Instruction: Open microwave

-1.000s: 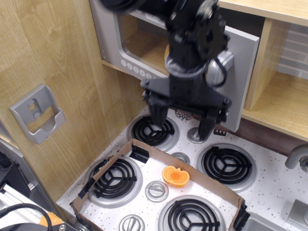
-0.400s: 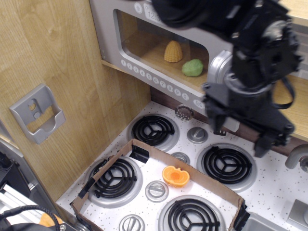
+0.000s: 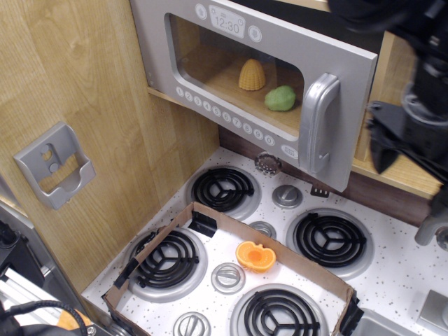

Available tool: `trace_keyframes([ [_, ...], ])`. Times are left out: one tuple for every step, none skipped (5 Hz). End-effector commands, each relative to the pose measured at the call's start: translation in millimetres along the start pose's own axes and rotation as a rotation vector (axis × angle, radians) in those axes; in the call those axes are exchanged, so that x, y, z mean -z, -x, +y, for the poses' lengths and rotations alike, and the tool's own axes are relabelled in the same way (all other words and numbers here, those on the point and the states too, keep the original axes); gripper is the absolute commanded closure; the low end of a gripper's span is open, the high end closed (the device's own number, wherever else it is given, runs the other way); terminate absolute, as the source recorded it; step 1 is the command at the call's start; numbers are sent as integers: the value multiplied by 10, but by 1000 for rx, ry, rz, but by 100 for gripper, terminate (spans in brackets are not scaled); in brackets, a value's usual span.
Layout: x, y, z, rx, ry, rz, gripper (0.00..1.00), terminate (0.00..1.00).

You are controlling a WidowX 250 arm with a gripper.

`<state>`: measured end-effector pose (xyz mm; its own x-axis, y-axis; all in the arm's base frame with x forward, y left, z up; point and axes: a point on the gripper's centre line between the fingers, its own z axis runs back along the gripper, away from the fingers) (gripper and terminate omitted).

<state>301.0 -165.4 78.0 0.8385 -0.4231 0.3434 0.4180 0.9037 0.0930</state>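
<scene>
1. The microwave (image 3: 259,77) is seen at the top of the view, set above the toy stove (image 3: 280,238), with its grey door (image 3: 350,112) facing the camera.
2. The door appears swung out only a little, if at all, on the handle side; how far it stands from the cabinet cannot be judged with certainty.
3. The silver handle (image 3: 316,122) is left free, with nothing touching it.
4. The end effector (image 3: 413,140) is found at the right edge, blurred and partly cut off, well apart from the handle; nothing is seen held in it, and how wide it is spread cannot be told.
5. Through the window, a yellow toy (image 3: 252,74) and a green toy (image 3: 281,98) are seen inside.
6. The task is judged barely begun: the handle remains to be gripped and the door pulled wide.
</scene>
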Motion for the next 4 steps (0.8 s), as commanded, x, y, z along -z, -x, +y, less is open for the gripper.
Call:
trace_keyframes([
  [-25, -243, 25, 212, 33, -51, 0, 0],
  [94, -148, 290, 260, 98, -38, 0, 0],
  [161, -112, 468, 327, 77, -45, 0, 0],
  [195, -31, 615, 294, 69, -38, 0, 0],
])
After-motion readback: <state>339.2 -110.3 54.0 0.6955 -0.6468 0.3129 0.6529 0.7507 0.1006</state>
